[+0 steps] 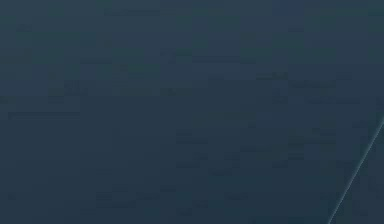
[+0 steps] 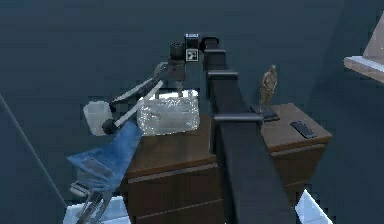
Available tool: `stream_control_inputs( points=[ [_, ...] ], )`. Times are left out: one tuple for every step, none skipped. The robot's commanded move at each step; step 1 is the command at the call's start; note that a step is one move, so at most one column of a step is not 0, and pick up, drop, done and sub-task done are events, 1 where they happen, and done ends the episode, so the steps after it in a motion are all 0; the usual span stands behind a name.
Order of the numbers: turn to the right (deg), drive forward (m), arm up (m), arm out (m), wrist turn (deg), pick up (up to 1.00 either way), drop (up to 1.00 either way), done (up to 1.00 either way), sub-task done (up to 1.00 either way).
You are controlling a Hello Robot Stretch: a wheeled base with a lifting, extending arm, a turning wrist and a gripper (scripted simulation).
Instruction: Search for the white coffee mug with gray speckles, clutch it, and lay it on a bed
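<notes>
Arm side view showing brown worktop [image 2: 175, 143] against dark blue wall [image 2: 70, 40]. Crumpled clear bag [image 2: 170, 110], small statue [image 2: 267, 86] and flat dark item [image 2: 300, 128] sitting on it. Blue cloth [image 2: 108, 160] draping down at worktop's left end. My arm [image 2: 235, 140] reaching across worktop. My tool [image 2: 112, 112] holding pale mug [image 2: 93, 118], which is hanging at its far end, past worktop's left edge, just above cloth. I cannot tell how tool's fingers are set. Forward view facing blank dark wall, thin pale line [image 1: 360, 165] crossing lower right corner.
</notes>
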Motion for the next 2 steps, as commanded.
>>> stream_control_inputs(
  points=[
    [0.0,0.00,0.00,0.00,-18.0,0.00,0.00,0.00,0.00],
    [0.0,0.00,0.00,-0.42,0.0,0.00,0.00,0.00,0.00]
  ],
)
